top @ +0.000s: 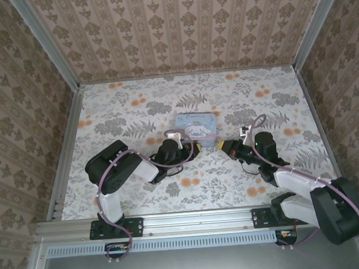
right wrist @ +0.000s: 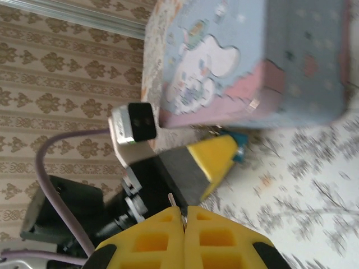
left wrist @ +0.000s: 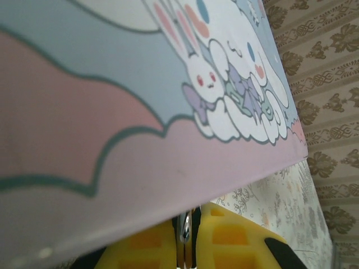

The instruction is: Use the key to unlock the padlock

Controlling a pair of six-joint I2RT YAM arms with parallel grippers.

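right fingers point(right wrist: 180, 217): yellow, gridded, pinched on thin brass key point(right wrist: 171, 198) | left fingers point(left wrist: 196, 222): clamped on squarish teal padlock point(right wrist: 240, 141)

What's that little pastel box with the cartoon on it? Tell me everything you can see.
The tin is a shallow rectangular box in pale blue and pink, its lid printed with white long-eared cartoon animals. It looks like smooth painted metal. It is closed and lies flat, lid up, on the flowered table. The left gripper sits at its near edge; contact cannot be told.
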